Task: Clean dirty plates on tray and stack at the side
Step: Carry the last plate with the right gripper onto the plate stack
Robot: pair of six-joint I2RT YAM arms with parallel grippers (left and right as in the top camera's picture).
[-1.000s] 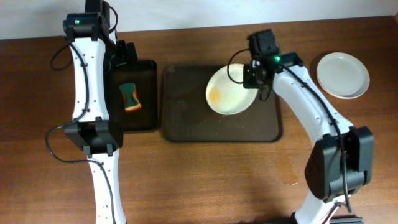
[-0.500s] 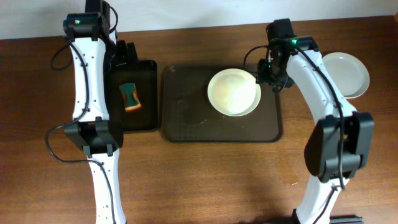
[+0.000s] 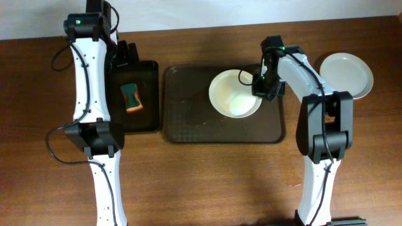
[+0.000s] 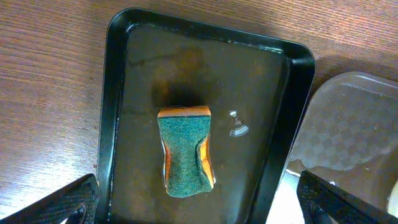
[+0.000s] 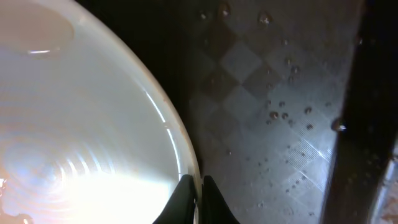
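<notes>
on the tray [image 3: 188,119], toward its right end, lies one plate [image 3: 233,94], with a faint orange trace on it in the right wrist view. left of the tray sits a black tray [image 3: 147,119]. right of the tray, well apart, a second plate [image 3: 347,75] rests on the wood. a sponge [image 3: 132,97] lies in the black tray below the left gripper [image 4: 199,205], whose fingers are spread wide and empty. the right gripper [image 5: 196,199] pinches the plate's right rim, fingers nearly together. the plate seems to be being taken up for wiping. the next move calls for a firm lift off the droplet-speckled tray and fetching the sponge.
</notes>
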